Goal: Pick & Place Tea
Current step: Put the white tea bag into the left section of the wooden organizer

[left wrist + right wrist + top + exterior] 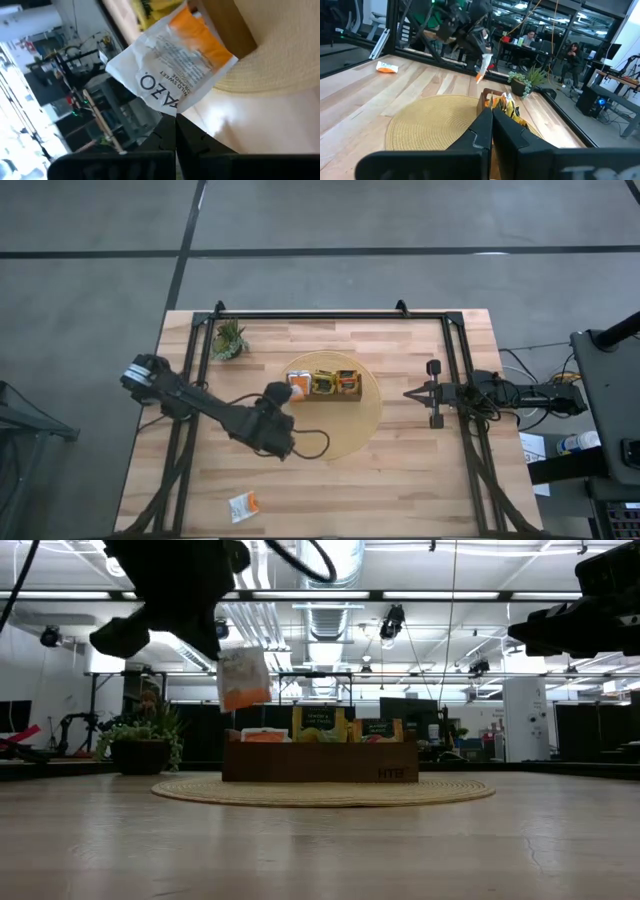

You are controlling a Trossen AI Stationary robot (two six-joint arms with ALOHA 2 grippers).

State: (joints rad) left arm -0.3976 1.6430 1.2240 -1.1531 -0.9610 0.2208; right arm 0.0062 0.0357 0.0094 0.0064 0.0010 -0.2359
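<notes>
The wooden tray (322,396) sits on the round mat (362,432) mid-table. The potted plant (229,340) stands in the far left corner. One tea sachet (243,506) lies near the front edge.

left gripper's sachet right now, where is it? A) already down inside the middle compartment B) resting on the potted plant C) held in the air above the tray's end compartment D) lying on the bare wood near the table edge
C: the left gripper is shut on the white-and-orange sachet, which hangs clear above the wooden tray in the low view, over its end compartment.
</notes>
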